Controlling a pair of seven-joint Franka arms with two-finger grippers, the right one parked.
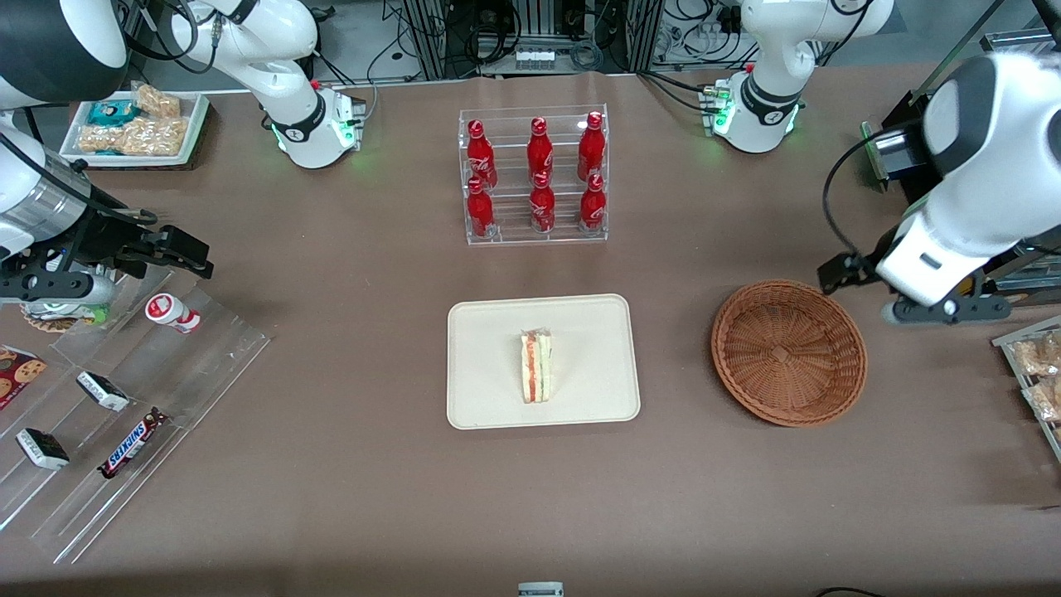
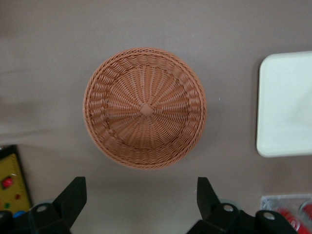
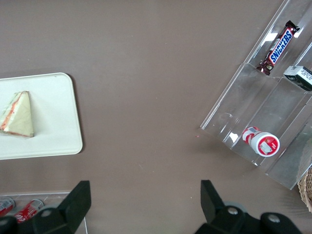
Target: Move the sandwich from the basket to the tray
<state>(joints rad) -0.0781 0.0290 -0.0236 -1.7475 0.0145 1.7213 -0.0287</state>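
Observation:
The sandwich (image 1: 537, 367) lies on the cream tray (image 1: 489, 332) at the table's middle, its red and green cut edge showing. It also shows in the right wrist view (image 3: 18, 114) on the tray (image 3: 53, 122). The wicker basket (image 1: 787, 352) stands empty beside the tray, toward the working arm's end. My left gripper (image 1: 928, 308) hangs above the table next to the basket, farther toward that end. In the left wrist view the gripper (image 2: 141, 197) is open and empty, with the empty basket (image 2: 145, 108) and a part of the tray (image 2: 285, 105) below it.
A clear rack of red bottles (image 1: 535, 178) stands farther from the front camera than the tray. A stepped acrylic rack (image 1: 124, 414) with candy bars lies toward the parked arm's end. Snack packs (image 1: 1040, 365) lie at the working arm's end.

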